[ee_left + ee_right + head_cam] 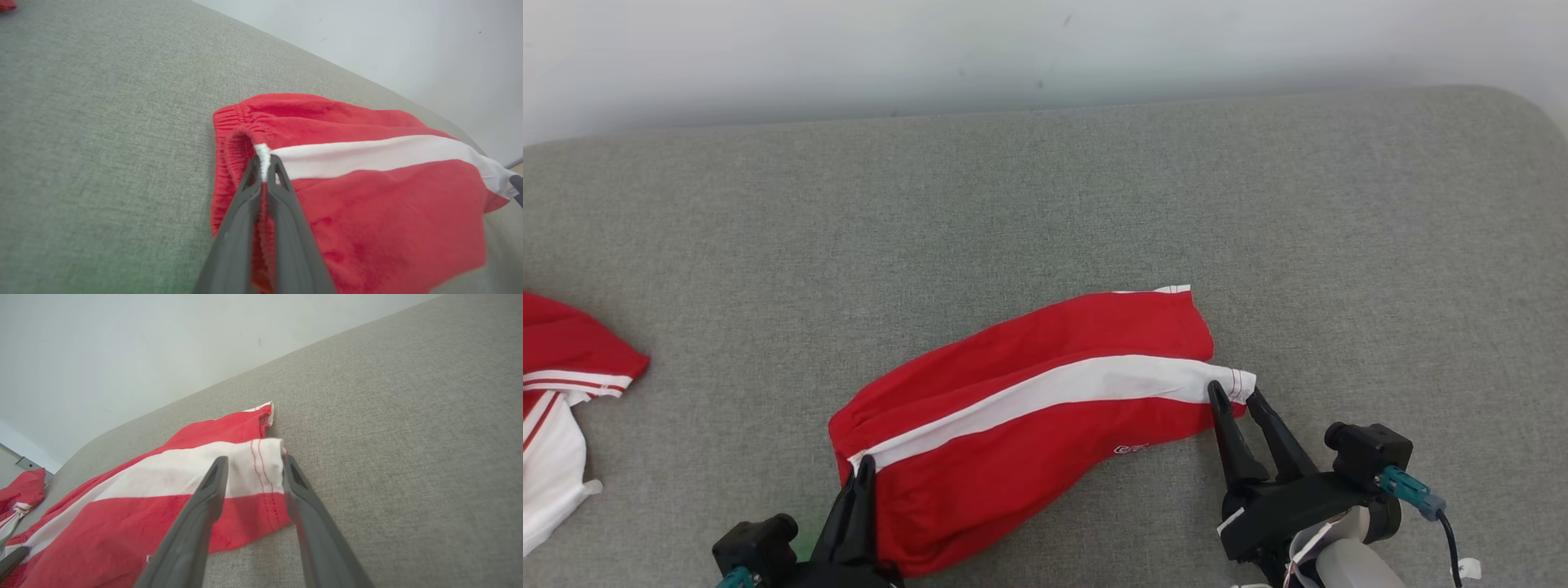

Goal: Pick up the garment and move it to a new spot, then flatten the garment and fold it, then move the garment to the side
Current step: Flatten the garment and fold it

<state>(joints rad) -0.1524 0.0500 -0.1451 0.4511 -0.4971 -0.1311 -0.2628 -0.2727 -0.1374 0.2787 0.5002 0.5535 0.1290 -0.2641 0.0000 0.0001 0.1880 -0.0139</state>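
Underneath it all, one big grey cushion [1045,204], flat and wide, with a pale wall [1045,49] behind. In the middle, near the front, one pair of red shorts [1045,351], laid long-ways from low on the robot's left up toward its right. Far off at the left edge, well apart, one more heap of red and white clothes [564,367]. Along the shorts, one white stripe [1078,384]. Two pincers, one at each end of that stripe, each nearest its own end. Left gripper [866,474] squeezed tight on the stretchy waistband [229,134], right at the white bit. Right gripper [1235,394] at the other end, fingers apart, one on each side of the hem [265,469], not pinching it yet by the look of it. Next, most likely: close the right one on the hem, then lift both ends together.
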